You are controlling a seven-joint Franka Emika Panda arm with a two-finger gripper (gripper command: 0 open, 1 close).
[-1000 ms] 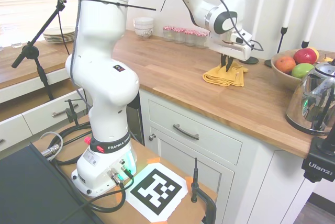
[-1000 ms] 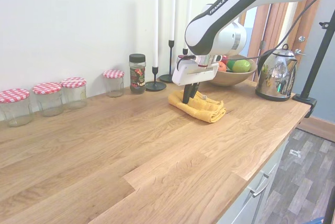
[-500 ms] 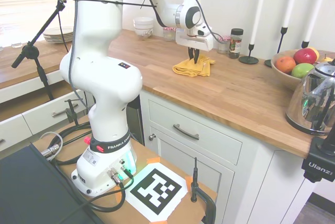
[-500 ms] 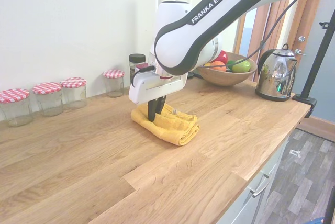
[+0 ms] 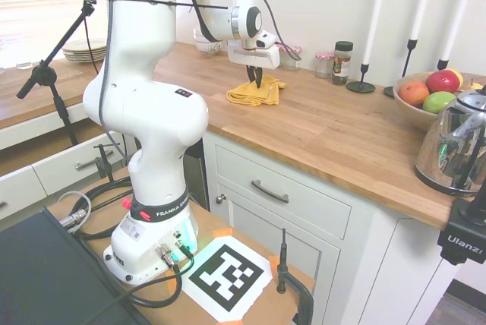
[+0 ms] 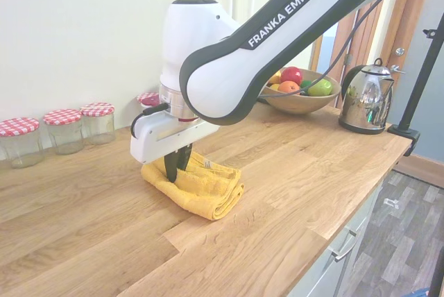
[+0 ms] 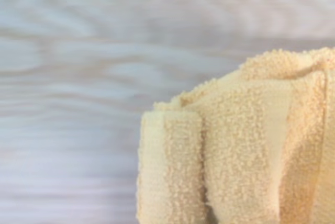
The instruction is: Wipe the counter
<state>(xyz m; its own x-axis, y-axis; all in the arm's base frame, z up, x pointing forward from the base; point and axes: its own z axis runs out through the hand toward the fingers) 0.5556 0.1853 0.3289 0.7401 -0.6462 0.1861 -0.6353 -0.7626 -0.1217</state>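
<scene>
A folded yellow cloth (image 5: 254,93) (image 6: 198,187) lies on the wooden counter (image 5: 357,139) (image 6: 90,221). My gripper (image 5: 254,80) (image 6: 176,169) points straight down into the cloth, its dark fingers shut on a fold of it and pressing it onto the wood. The wrist view shows the cloth (image 7: 246,150) close up, filling one corner, with blurred counter (image 7: 104,77) grain around it.
Several jars with red checked lids (image 6: 62,129) line the wall behind the cloth. Further along stand a spice jar (image 5: 342,61), candlesticks (image 5: 366,52), a fruit bowl (image 5: 425,101) (image 6: 300,94) and a steel kettle (image 5: 458,150) (image 6: 365,98). Stacked bowls (image 5: 207,39) sit at the far end.
My gripper has dragged the yellow cloth along the counter, away from the fruit bowl and kettle and toward the checked-lid jars. The cloth stays gripped throughout.
</scene>
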